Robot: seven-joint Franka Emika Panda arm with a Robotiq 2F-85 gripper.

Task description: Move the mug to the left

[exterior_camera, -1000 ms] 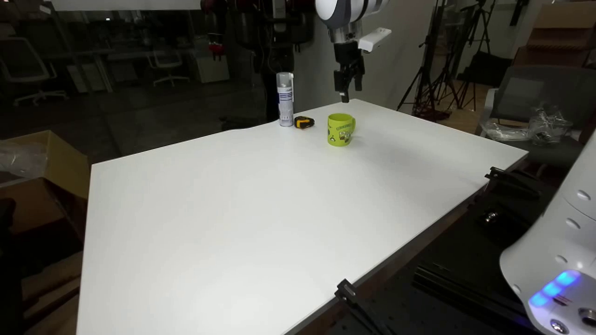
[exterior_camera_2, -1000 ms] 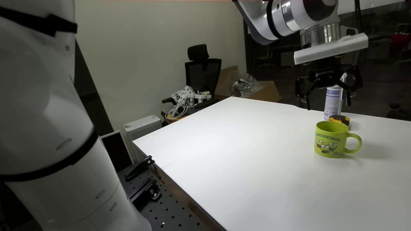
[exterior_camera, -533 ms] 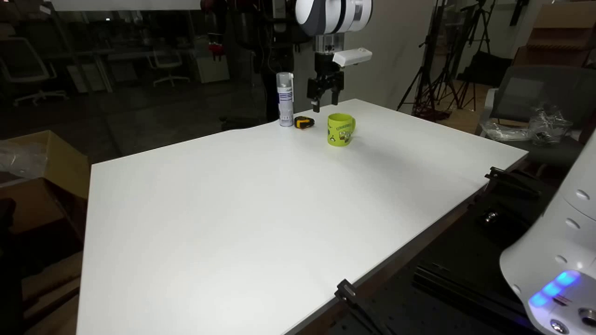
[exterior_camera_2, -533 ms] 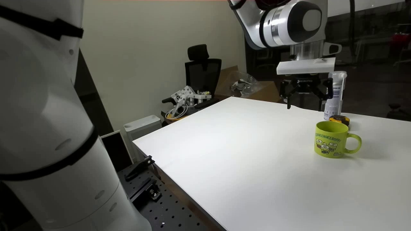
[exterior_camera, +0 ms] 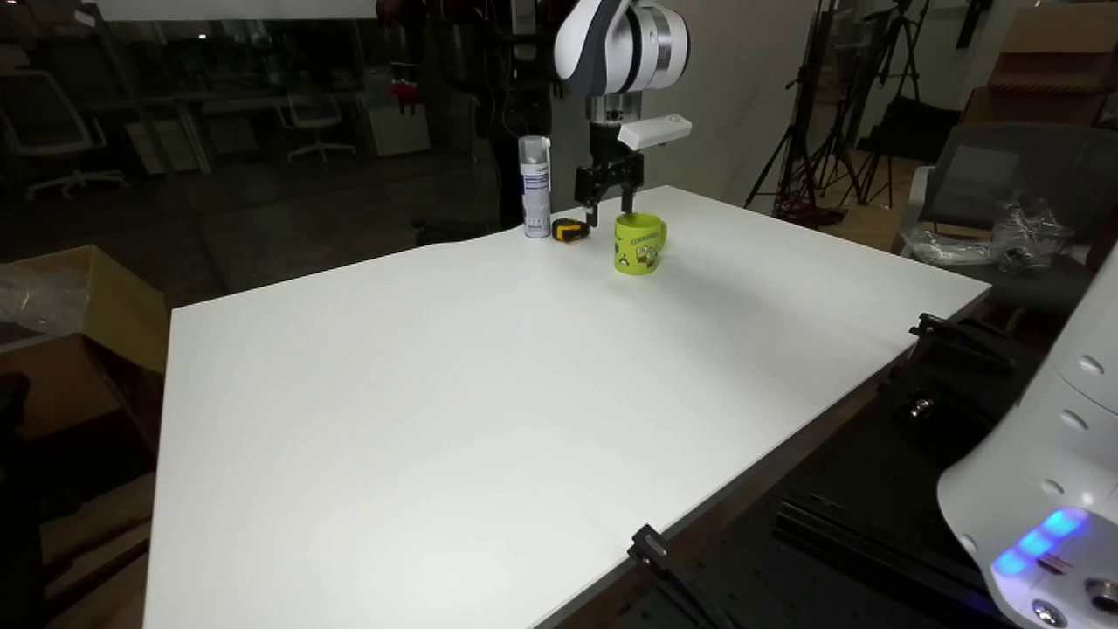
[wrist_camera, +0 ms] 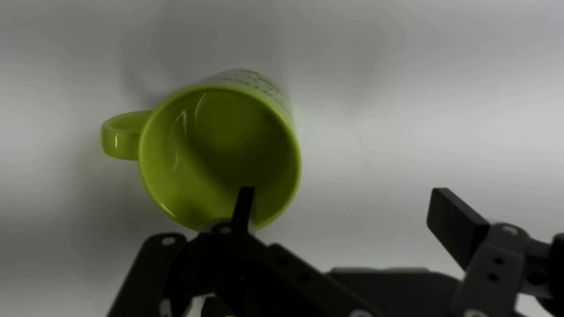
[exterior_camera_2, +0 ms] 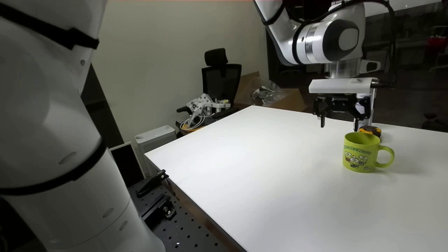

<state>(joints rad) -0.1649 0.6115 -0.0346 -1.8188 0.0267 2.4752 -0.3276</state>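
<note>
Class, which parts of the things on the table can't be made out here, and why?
Glossy yellow-green cylindrical mug: in the wrist view, part of the rim behind a black finger.
White-and-blue cylindrical can: in an exterior view, upper part mostly behind the white bar and black gripper.
Rounded black-and-yellow tape measure: in an exterior view, partly behind the mug.
Label lettering on the can: in an exterior view, too small to read.

- The mug (exterior_camera: 638, 248) stands on the table (exterior_camera: 393, 393).
- In an exterior view, a tape measure (exterior_camera: 570, 230) lies left of the mug, a can (exterior_camera: 535, 196) left of that.
- The gripper (exterior_camera_2: 339, 126) hangs above the table, near the mug.
</note>
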